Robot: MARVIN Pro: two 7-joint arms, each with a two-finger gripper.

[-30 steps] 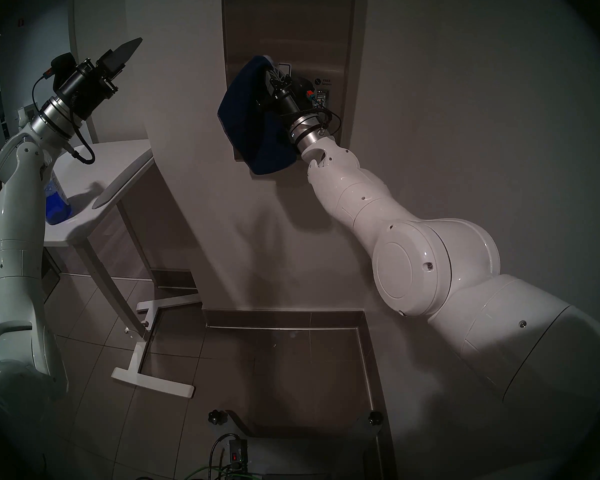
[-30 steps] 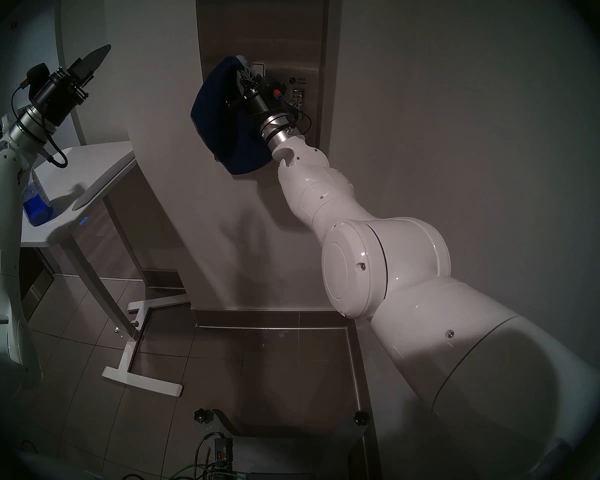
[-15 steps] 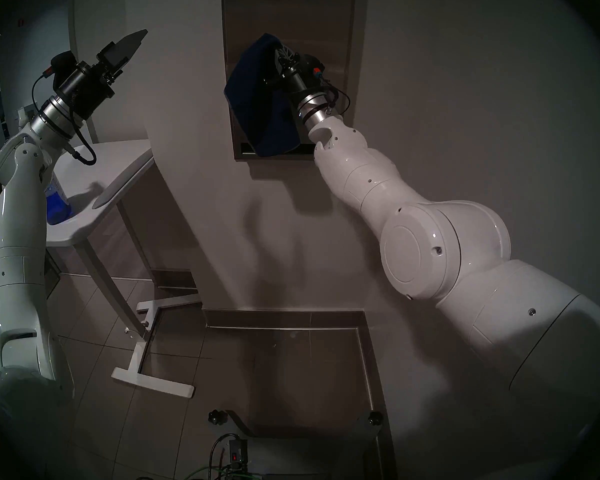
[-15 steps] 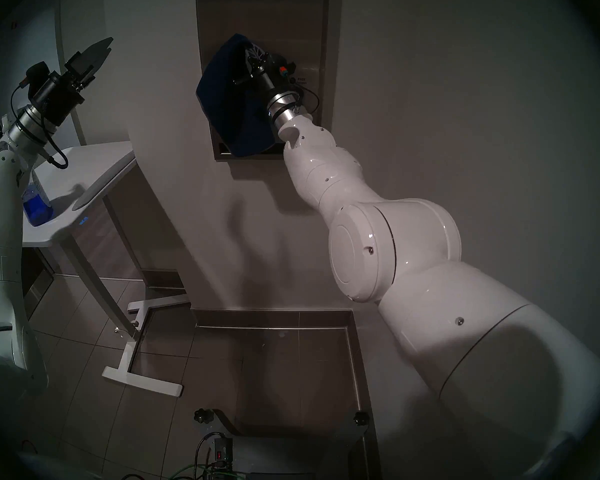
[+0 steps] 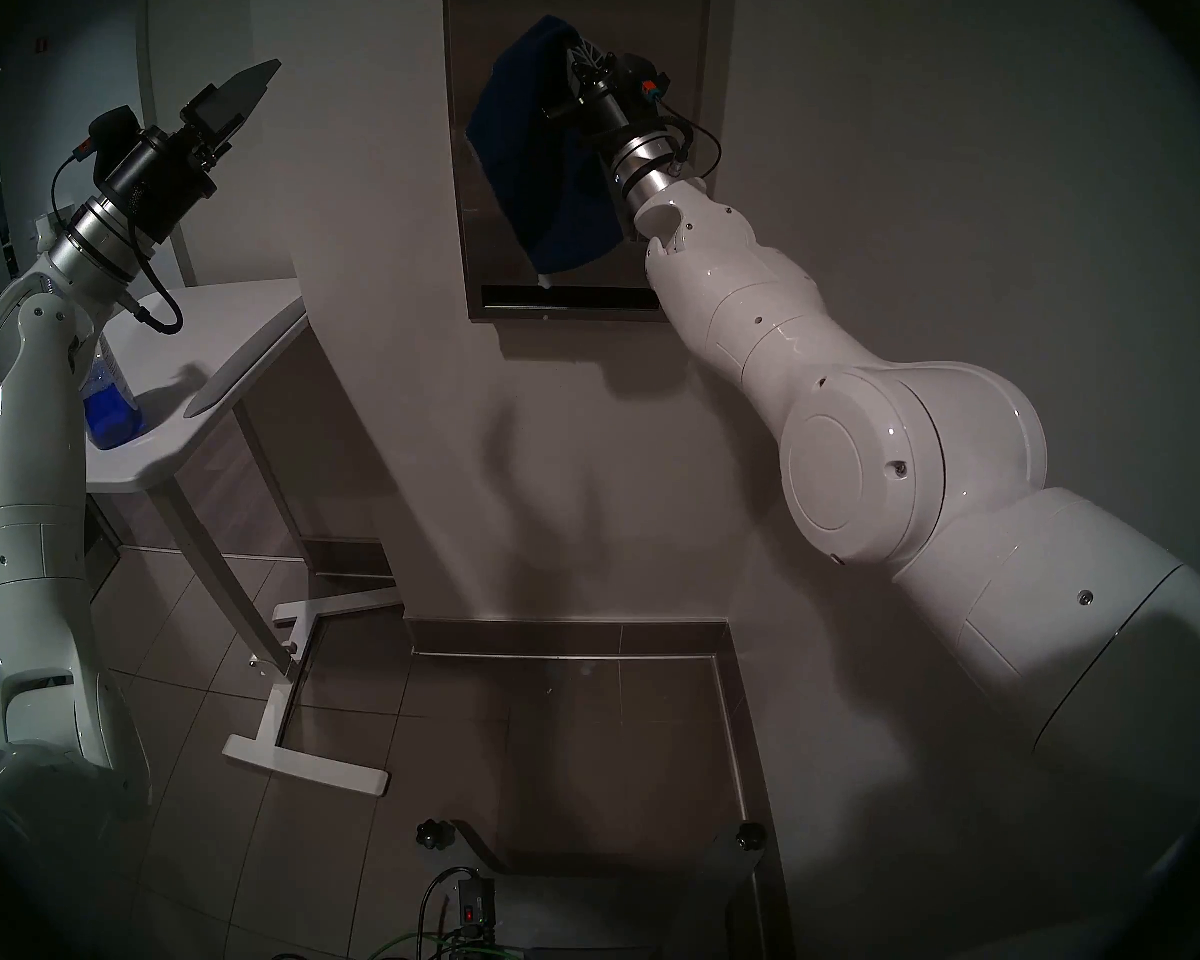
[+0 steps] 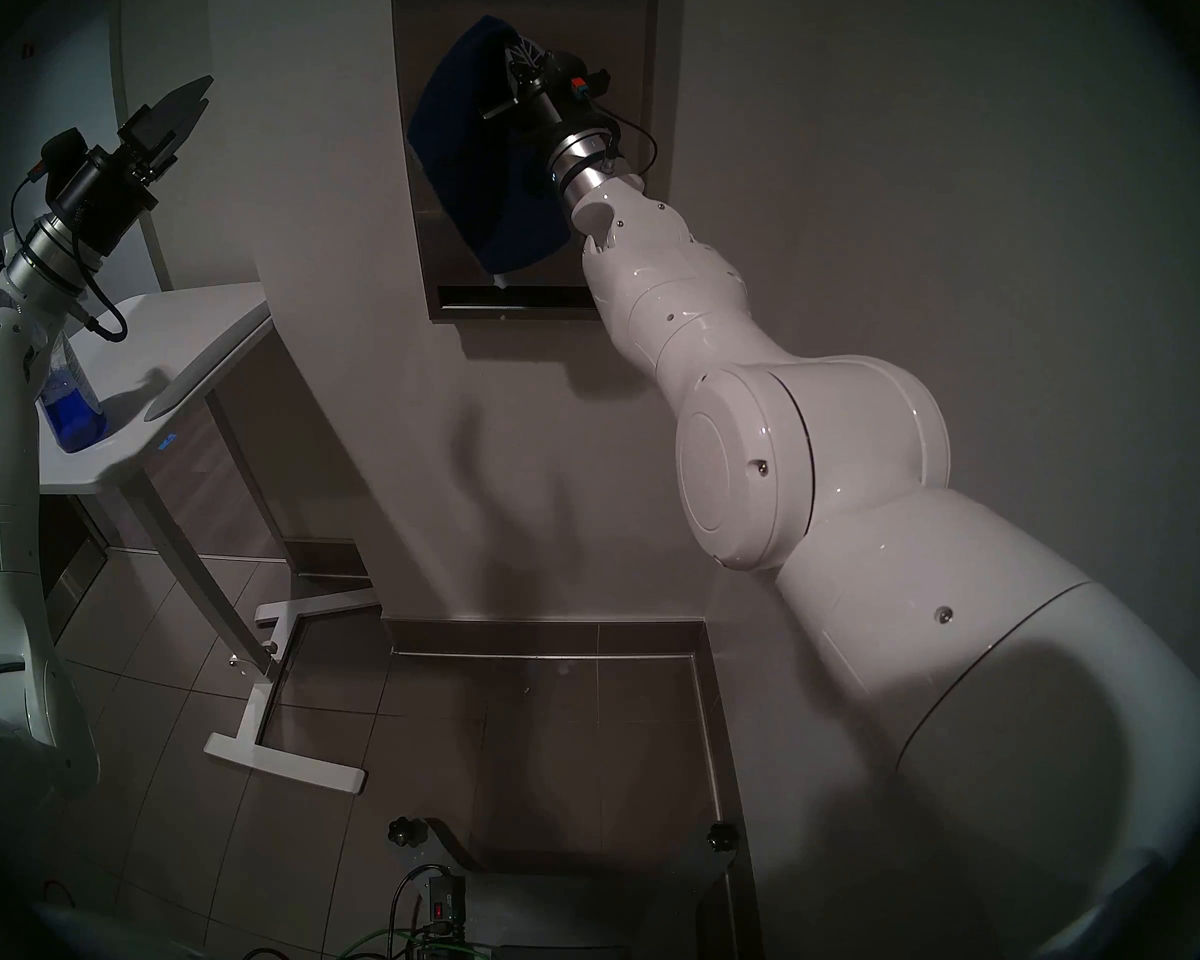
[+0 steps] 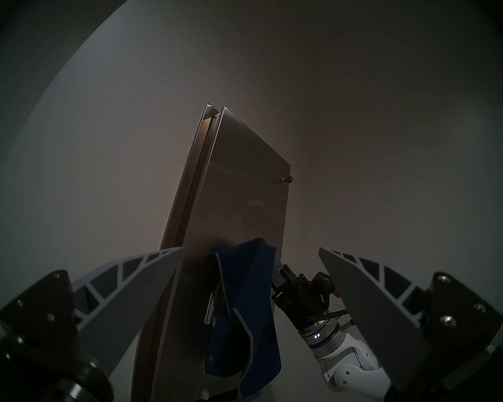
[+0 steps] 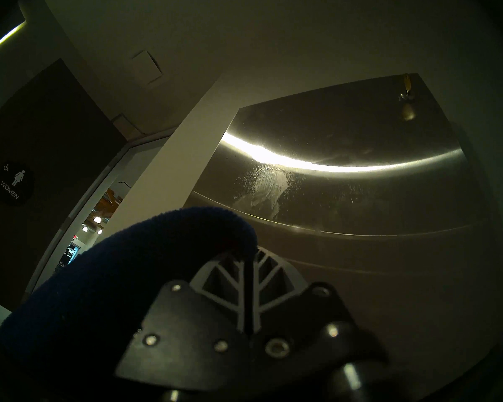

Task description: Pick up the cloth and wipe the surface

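The cloth is a dark navy towel, draped over my right gripper and hanging against the surface, a tall brushed steel dispenser front on the wall. The right wrist view shows that gripper with its fingers together, shut on a fold of the cloth, and the steel panel just beyond. My left gripper is raised at the far left, apart from the panel. In the left wrist view it stands open and empty, facing the cloth and the panel.
A white table with a bottle of blue liquid stands under my left arm. The panel's dark bottom slot shows below the cloth. A wet smear and a small knob mark the upper panel. A door with a WOMEN sign is at left.
My right arm has slid the cloth up the steel front, uncovering the bottom slot and covering the label area. The left gripper's fingers have spread apart.
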